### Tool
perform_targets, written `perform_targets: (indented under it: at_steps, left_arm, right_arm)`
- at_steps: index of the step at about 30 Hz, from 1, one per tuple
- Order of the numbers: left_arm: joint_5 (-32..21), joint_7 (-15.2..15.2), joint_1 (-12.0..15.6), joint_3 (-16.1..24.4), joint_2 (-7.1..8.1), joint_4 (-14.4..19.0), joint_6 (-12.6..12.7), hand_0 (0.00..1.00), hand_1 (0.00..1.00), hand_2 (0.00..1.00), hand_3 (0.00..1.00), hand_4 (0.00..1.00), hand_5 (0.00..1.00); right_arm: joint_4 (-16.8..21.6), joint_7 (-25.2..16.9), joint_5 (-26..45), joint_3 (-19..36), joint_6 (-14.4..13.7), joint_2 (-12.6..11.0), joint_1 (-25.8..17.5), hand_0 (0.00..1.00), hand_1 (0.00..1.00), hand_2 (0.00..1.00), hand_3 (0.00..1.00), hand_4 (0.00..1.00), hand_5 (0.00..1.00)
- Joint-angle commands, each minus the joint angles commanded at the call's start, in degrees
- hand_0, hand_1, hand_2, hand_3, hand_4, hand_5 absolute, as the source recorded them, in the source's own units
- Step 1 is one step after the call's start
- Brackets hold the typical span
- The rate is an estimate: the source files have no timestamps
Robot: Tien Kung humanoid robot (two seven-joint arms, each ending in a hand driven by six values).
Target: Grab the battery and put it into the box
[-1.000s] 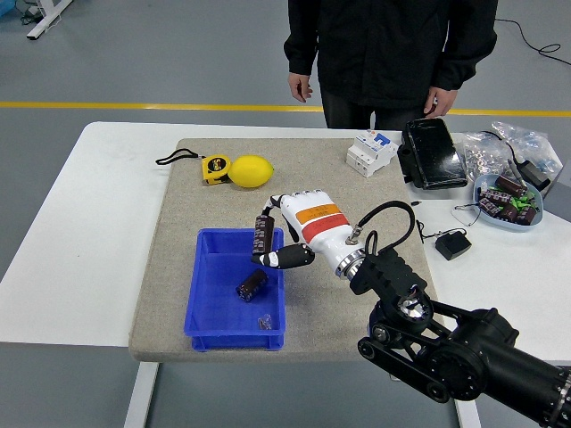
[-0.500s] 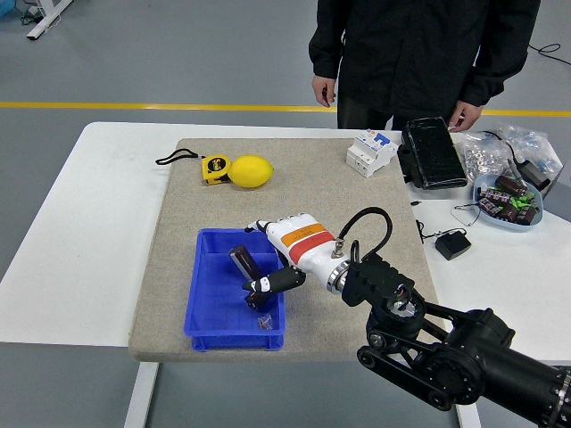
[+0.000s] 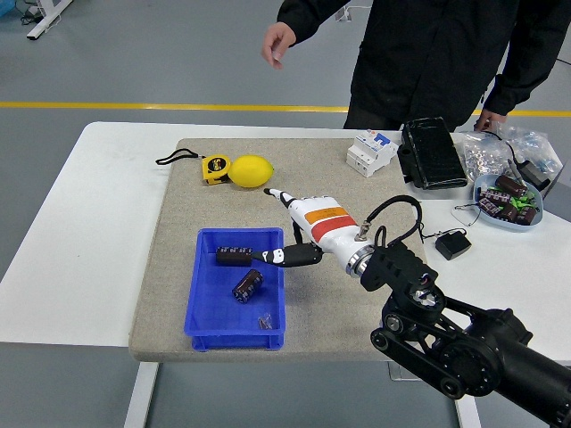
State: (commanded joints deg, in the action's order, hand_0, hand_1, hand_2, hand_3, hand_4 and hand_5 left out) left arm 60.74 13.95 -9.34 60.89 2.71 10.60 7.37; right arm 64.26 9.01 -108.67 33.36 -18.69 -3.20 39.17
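Right hand (image 3: 299, 223) fingers spread, empty, over blue box (image 3: 203, 303) rim; two batteries (image 3: 234, 256) inside; lemon (image 3: 252, 171), tape measure (image 3: 215, 168) behind.

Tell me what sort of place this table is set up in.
Probably an industrial lab or workshop floor. The grey floor carries a yellow marking line, and the white table holds electrical parts: a circuit breaker, a bowl of capacitors, and a blue box for sorting.
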Motion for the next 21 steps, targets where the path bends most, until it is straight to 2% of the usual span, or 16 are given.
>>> perform_targets:
  at_steps: [2, 3, 6, 9, 10, 12, 15, 16, 21]
  left_arm:
    - [0.1, 0.0, 0.0, 0.1, -0.02, 0.0, 0.0, 0.72, 0.676, 0.676, 0.584, 0.634, 0.541]
    - [0.2, 0.0, 0.0, 0.1, -0.03, 0.0, 0.0, 0.72, 0.676, 0.675, 0.584, 0.634, 0.542]
    - [0.1, 0.0, -0.1, 0.1, -0.07, 0.0, 0.0, 0.72, 0.676, 0.675, 0.584, 0.634, 0.542]
    - [0.2, 0.0, 0.0, 0.2, -0.1, -0.1, 0.0, 0.72, 0.676, 0.675, 0.584, 0.634, 0.542]
    - [0.2, -0.1, 0.0, 0.2, -0.11, -0.1, 0.0, 0.72, 0.676, 0.674, 0.584, 0.635, 0.541]
    - [0.0, -0.1, 0.0, 0.0, -0.09, -0.1, 0.0, 0.72, 0.676, 0.674, 0.584, 0.635, 0.541]
    - [-0.5, -0.2, 0.0, -0.3, -0.07, -0.1, 0.1, 0.72, 0.676, 0.674, 0.584, 0.635, 0.541]
    - [-0.7, -0.3, 0.0, -0.4, -0.06, -0.1, 0.1, 0.72, 0.676, 0.675, 0.584, 0.634, 0.54]
    - [-1.0, -0.4, -0.1, -0.7, -0.04, -0.1, 0.2, 0.72, 0.676, 0.675, 0.584, 0.634, 0.54]
  right_arm:
    - [1.2, -1.1, 3.1, 2.4, -0.3, -1.0, -0.8, 0.154, 0.119, 0.236, 0.983, 0.998, 0.68]
    - [2.0, -1.7, 4.9, 3.9, -0.2, -1.5, -1.4, 0.237, 0.165, 0.265, 0.962, 0.998, 0.683]
    - [4.5, -3.9, 9.5, 9.4, 1.2, -3.0, -3.6, 0.237, 0.165, 0.265, 0.962, 0.998, 0.683]
    - [6.6, -7.7, 15.9, 14.9, 3.6, -4.4, -6.0, 0.237, 0.165, 0.265, 0.962, 0.998, 0.683]
    - [6.9, -8.8, 18.0, 16.1, 3.9, -4.7, -6.4, 0.966, 0.833, 0.865, 0.978, 0.998, 0.692]
    - [7.9, -11.4, 22.7, 19.3, 4.6, -5.8, -8.1, 0.966, 0.833, 0.865, 0.978, 0.998, 0.692]
    - [8.0, -15.2, 29.6, 21.9, 2.7, -7.5, -10.2, 0.966, 0.833, 0.865, 0.978, 0.998, 0.692]
    - [7.8, -16.4, 32.1, 22.7, 2.6, -8.1, -11.1, 0.998, 0.937, 0.96, 0.998, 0.998, 0.895]
    - [7.3, -18.7, 41.4, 24.3, 4.6, -9.8, -15.7, 0.998, 0.937, 0.96, 0.998, 0.998, 0.895]
